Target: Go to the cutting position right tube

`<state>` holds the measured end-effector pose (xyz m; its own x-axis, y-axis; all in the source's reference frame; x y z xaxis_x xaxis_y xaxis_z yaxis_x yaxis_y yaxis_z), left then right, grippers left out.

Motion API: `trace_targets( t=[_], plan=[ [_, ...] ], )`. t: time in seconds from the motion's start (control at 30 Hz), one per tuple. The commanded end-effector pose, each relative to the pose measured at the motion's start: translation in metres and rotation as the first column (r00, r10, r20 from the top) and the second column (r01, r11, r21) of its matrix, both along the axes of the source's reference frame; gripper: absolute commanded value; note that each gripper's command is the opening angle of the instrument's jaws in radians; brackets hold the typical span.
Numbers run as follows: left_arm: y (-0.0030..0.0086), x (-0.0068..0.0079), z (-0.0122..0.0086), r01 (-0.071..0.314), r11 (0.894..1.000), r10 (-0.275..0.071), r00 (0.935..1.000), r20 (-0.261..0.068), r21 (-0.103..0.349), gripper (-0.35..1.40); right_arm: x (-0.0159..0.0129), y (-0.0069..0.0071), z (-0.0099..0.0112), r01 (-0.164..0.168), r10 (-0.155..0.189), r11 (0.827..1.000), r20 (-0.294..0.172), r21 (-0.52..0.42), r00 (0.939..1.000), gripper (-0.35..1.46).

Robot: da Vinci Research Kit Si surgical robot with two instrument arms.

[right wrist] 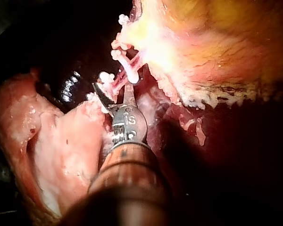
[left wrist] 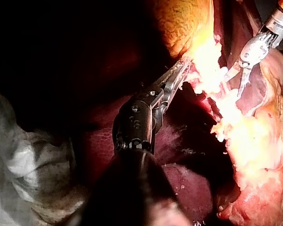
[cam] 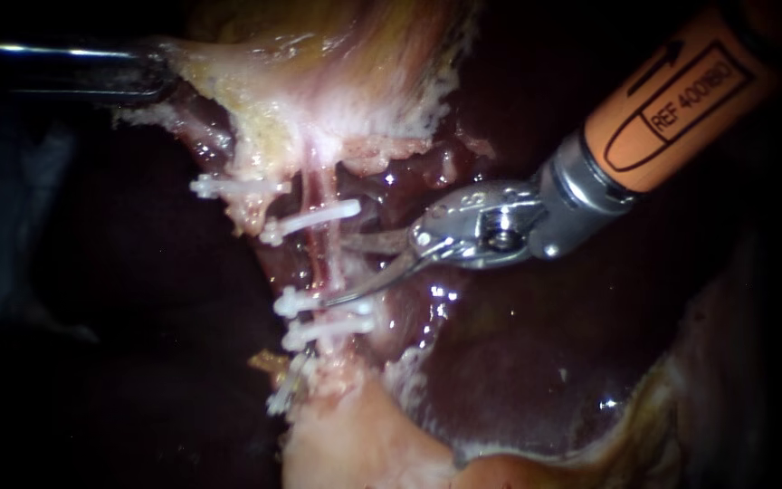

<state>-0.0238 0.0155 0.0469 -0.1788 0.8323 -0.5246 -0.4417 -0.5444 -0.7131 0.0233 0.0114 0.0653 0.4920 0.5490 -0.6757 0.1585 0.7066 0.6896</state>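
A thin pink tube [cam: 321,258] runs down from the pale gallbladder [cam: 319,81], with one white clip [cam: 311,220] above and more white clips [cam: 323,303] below a bare stretch. My right instrument [cam: 335,270], with an orange shaft and two curved blades, comes in from the upper right. Its blades are open, one on each side of that bare stretch, tips at the tube. In the right wrist view the blades [right wrist: 112,87] gape around the tube [right wrist: 119,84]. My left instrument [cam: 160,77] at the upper left is shut on the gallbladder's edge, also seen from its own wrist [left wrist: 181,70].
Dark red liver [cam: 518,362] lies under and right of the tube. Another white clip [cam: 228,187] sits on a strand to the left. A pale fatty stump [cam: 346,435] rises from below. In the left wrist view, the right instrument [left wrist: 233,84] is beyond the pale tissue.
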Motion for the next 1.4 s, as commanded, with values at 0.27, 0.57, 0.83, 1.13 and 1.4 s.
trace_targets(
  t=[0.27, 0.57, 0.83, 1.13, 1.4],
  plan=[
    [0.0000, 0.0000, 0.0000, 0.000, 1.000, 0.000, 1.0000, 0.000, 0.000, -0.35, 0.0016, -0.0003, -0.0002, 0.000, 0.003, 0.998, -0.054, 0.058, 0.9985, 1.11],
    [0.0001, 0.0000, 0.0001, 0.000, 1.000, 0.000, 1.0000, 0.000, 0.000, -0.35, 0.0045, -0.0006, -0.0005, -0.017, 0.024, 0.996, -0.077, 0.088, 0.9967, 1.13],
    [0.0001, -0.0001, 0.0001, 0.000, 1.000, 0.000, 1.0000, 0.000, 0.000, -0.35, 0.0061, -0.0010, -0.0002, -0.040, 0.047, 0.995, -0.080, 0.096, 0.9957, 1.13],
    [0.0001, 0.0000, 0.0001, 0.000, 1.000, 0.000, 1.0000, 0.000, 0.000, -0.35, 0.0057, -0.0017, -0.0022, -0.036, 0.046, 0.993, -0.088, 0.115, 0.9951, 1.19],
    [0.0001, 0.0001, 0.0002, 0.002, 1.000, -0.002, 1.0000, -0.002, -0.001, -0.35, 0.0045, -0.0017, -0.0068, -0.027, 0.051, 0.986, -0.140, 0.163, 0.9888, 1.19]
  ],
)
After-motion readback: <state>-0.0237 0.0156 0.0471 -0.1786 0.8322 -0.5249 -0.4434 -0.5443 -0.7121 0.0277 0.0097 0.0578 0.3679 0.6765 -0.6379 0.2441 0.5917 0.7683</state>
